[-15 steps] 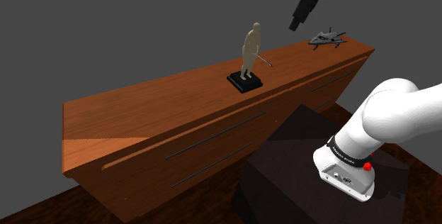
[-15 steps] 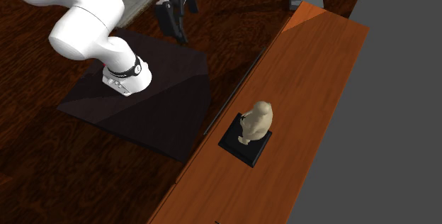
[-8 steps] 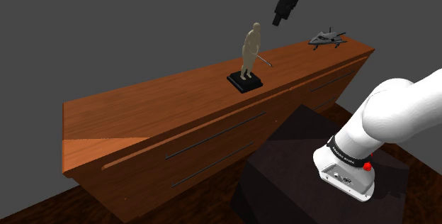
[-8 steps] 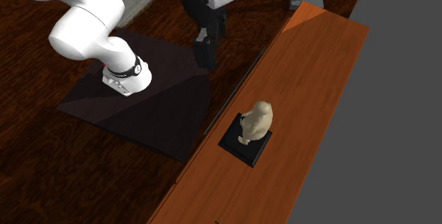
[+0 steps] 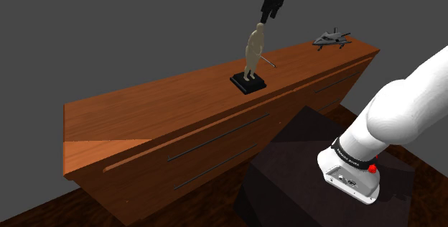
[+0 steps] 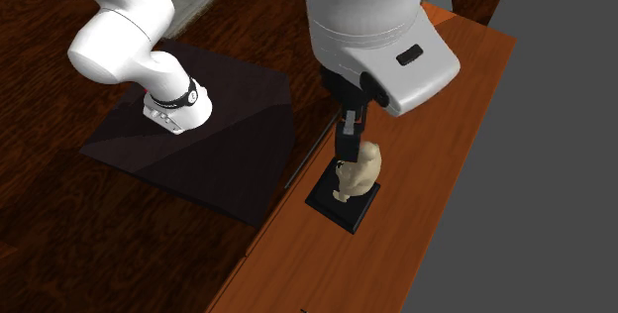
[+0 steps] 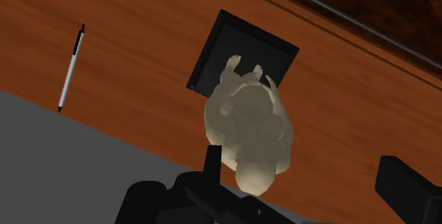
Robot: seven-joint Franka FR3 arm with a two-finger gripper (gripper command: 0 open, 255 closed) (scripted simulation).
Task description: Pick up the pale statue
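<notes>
The pale statue (image 5: 253, 49) is a beige standing human figure on a square black base (image 5: 248, 83), upright on top of a long wooden dresser (image 5: 143, 110). My black gripper (image 5: 267, 11) hangs just above the figure's head, pointing down, without touching it. In the second exterior view the gripper (image 6: 349, 151) overlaps the statue (image 6: 364, 167) from above. The wrist view looks straight down on the statue (image 7: 248, 127) and its base (image 7: 241, 49). There the fingers stand apart, so the gripper (image 7: 312, 180) is open, with the head close to one finger (image 7: 211, 160).
A thin pen (image 7: 71, 65) lies on the dresser top behind the statue, near the grey wall. A small grey model aircraft (image 5: 332, 39) sits at the dresser's far end. My dark stand (image 5: 301, 168) is in front of the dresser drawers.
The gripper has swung from near the model aircraft across the shoulder view's left and now hangs over the statue's head. The statue has not moved.
</notes>
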